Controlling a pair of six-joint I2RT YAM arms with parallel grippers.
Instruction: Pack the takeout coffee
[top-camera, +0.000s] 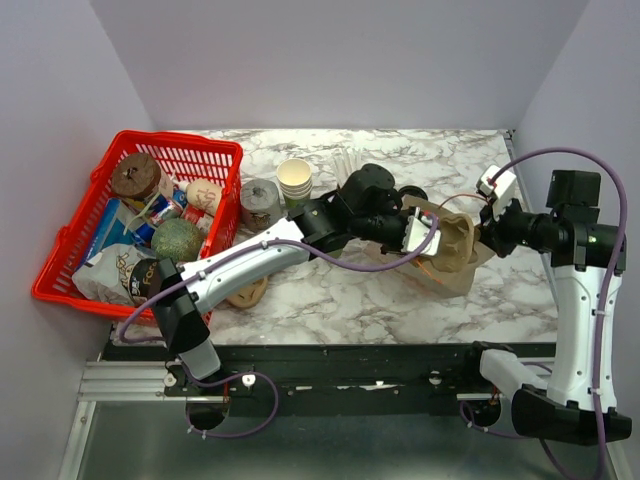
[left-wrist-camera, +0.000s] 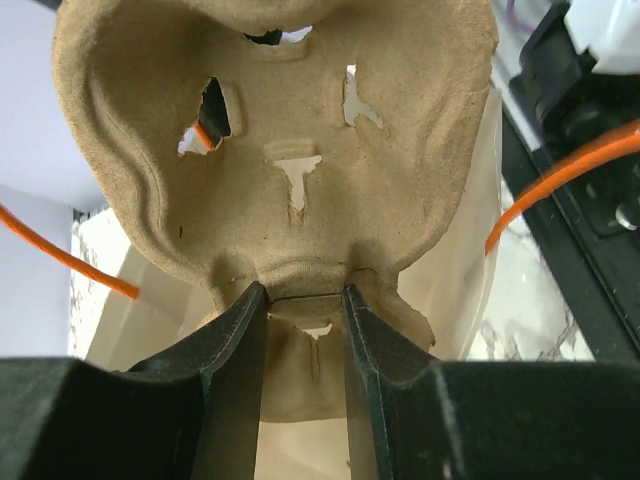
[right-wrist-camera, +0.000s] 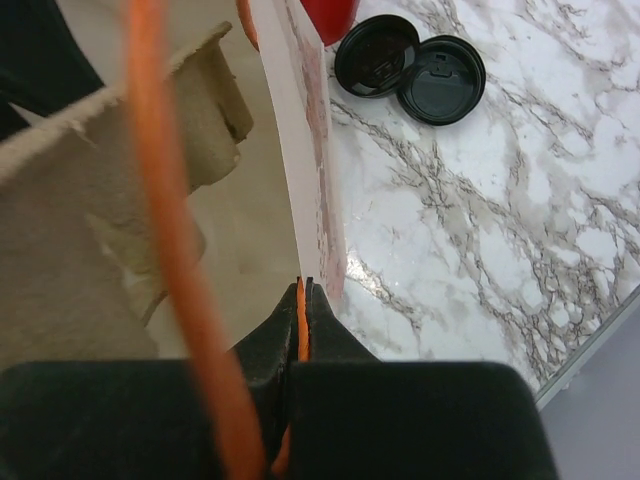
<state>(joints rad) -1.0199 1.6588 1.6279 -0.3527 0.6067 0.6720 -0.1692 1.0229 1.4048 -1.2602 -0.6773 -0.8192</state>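
My left gripper (left-wrist-camera: 303, 296) is pinched tight on the rim of a moulded pulp cup carrier (left-wrist-camera: 300, 130), held against the open paper bag (left-wrist-camera: 455, 300). My right gripper (right-wrist-camera: 303, 292) is closed flat on the bag's orange handle (right-wrist-camera: 160, 200), right at the bag's edge. Two black lids (right-wrist-camera: 410, 68) lie just past it on the marble table (right-wrist-camera: 500, 230). A grey can (top-camera: 260, 203) stands, well apart from both hands, between the red basket (top-camera: 180, 138) and the stacked paper cups (top-camera: 294, 180).

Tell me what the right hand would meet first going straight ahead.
Probably the paper bag's wall, immediately ahead; the black lids lie farther on and rightward. Depth is unclear.
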